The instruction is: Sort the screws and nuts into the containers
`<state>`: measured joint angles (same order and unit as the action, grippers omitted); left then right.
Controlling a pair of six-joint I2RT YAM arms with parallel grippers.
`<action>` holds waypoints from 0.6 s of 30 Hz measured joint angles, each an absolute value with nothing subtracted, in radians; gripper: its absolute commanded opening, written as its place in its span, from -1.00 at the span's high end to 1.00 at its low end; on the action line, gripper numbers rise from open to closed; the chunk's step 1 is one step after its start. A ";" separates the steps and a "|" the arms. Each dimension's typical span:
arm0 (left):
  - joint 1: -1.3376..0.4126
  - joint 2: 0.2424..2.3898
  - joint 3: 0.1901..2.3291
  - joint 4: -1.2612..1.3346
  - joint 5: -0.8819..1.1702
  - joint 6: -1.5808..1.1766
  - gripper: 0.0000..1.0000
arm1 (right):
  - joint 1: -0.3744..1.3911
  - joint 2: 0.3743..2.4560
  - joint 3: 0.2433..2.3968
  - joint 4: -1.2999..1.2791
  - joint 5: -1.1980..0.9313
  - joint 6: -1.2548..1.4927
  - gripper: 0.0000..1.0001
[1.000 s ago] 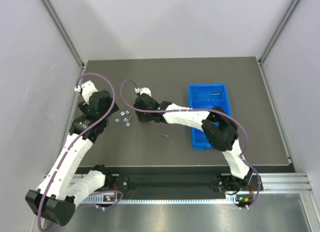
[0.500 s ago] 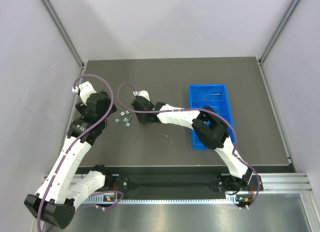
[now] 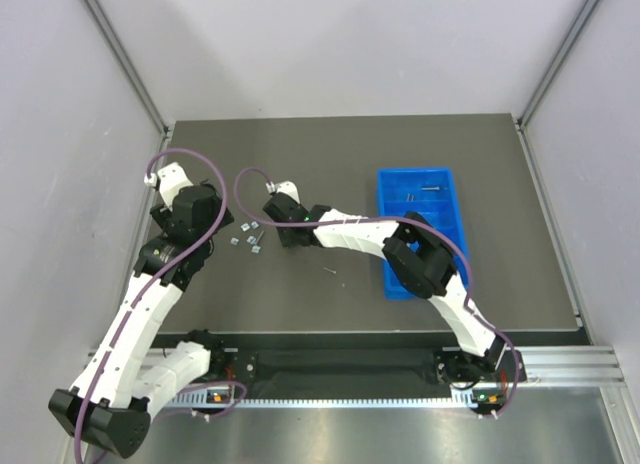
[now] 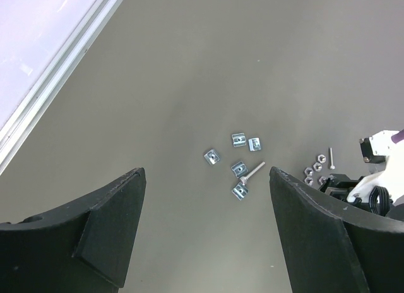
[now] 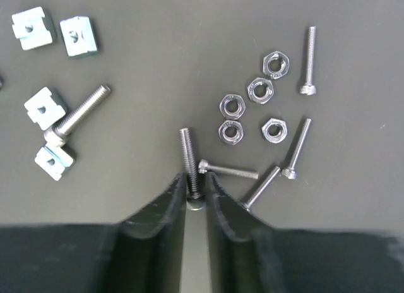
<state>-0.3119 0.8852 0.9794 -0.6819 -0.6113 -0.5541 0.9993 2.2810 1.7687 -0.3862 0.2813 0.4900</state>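
Observation:
In the right wrist view my right gripper point(image 5: 195, 182) is shut on the head end of a thick threaded screw point(image 5: 188, 155) that lies on the dark table. Thin screws point(image 5: 230, 170) and several hex nuts point(image 5: 260, 89) lie just to its right. Square nuts point(image 5: 45, 107) and another screw point(image 5: 79, 113) lie to its left. In the top view the right gripper point(image 3: 286, 235) is at the loose hardware point(image 3: 248, 240), left of the blue tray point(image 3: 415, 172). My left gripper point(image 4: 206, 172) is open and empty, above the table near the square nuts point(image 4: 238, 139).
A lone screw point(image 3: 330, 273) lies between the pile and the tray. Two small pieces point(image 3: 430, 191) lie in the tray's far compartment. The right arm's wrist point(image 4: 379, 179) shows at the right edge of the left wrist view. Grey walls stand on three sides.
The right arm's elbow has swung left and its wrist has shifted slightly left at the pile. The left wrist has moved a little left. Little differs over the last half second.

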 measured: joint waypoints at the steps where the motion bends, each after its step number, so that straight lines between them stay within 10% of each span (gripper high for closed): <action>1: -0.312 0.885 0.979 -0.682 -0.611 -0.554 -0.68 | 0.999 2.281 1.769 -0.387 0.282 0.489 0.79; 18: -0.308 0.902 0.979 -0.674 -0.568 -0.555 -0.67 | 0.976 2.002 1.538 -0.391 0.160 0.430 1.00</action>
<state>-0.3084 0.9020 0.9794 -0.6739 -0.5682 -0.5549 0.9764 2.0018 1.5379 -0.3908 0.1600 0.4297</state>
